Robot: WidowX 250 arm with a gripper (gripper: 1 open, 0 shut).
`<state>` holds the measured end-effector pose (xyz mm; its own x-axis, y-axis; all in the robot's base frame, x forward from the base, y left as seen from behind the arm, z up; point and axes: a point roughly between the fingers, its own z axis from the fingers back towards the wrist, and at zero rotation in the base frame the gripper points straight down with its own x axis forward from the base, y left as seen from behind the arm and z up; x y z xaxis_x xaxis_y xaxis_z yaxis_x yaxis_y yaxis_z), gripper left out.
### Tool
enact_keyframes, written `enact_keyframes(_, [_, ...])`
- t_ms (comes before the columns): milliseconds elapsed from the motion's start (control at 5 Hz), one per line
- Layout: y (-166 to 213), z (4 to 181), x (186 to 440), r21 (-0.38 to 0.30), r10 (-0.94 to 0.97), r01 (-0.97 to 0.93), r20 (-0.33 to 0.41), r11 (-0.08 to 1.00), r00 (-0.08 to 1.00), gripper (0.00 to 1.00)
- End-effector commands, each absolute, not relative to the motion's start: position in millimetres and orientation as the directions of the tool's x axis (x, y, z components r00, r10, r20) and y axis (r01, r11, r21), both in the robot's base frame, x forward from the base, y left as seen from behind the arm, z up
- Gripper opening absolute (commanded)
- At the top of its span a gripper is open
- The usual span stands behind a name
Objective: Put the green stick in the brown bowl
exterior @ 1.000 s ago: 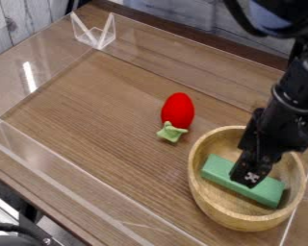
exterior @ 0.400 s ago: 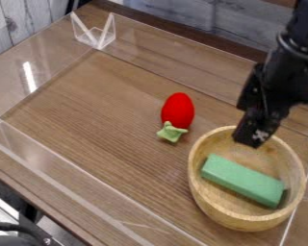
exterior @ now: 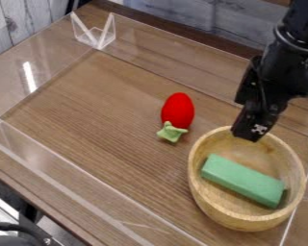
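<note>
The green stick [exterior: 243, 181] lies flat inside the brown bowl [exterior: 210, 199] at the lower right, slanting from upper left to lower right. My gripper [exterior: 254, 126] hangs open just above the bowl's far rim, clear of the stick, with nothing between its fingers. The black arm rises from it to the upper right corner.
A red strawberry-like toy [exterior: 177, 109] with a pale green leafy piece [exterior: 172, 134] sits on the wooden table left of the bowl. Clear plastic walls [exterior: 66, 183] fence the table's left and front sides. A clear bracket [exterior: 93, 32] stands at the back left.
My gripper has lifted up and back off the green stick, which stays lying in the bowl. Its jaws have stayed open.
</note>
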<state>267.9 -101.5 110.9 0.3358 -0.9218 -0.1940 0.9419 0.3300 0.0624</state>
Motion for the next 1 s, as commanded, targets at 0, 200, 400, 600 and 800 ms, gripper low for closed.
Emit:
enact_keyframes(0, [-101,117.3,276,0.124,-0.924,0.932,-0.139,0.341,0.356,1.00])
enact_keyframes(200, [-98,103.5,273,0.127,-0.922,0.930,-0.137,0.346,0.362,1.00])
enact_keyframes(400, [-97,100.7,268,0.139,-0.918,0.925,-0.137,0.355,0.373,1.00])
enact_keyframes(600, [-96,98.4,263,0.152,-0.914,0.920,-0.136,0.363,0.383,1.00])
enact_keyframes(800, [-99,94.0,269,0.169,-0.911,0.915,-0.133,0.366,0.390,1.00])
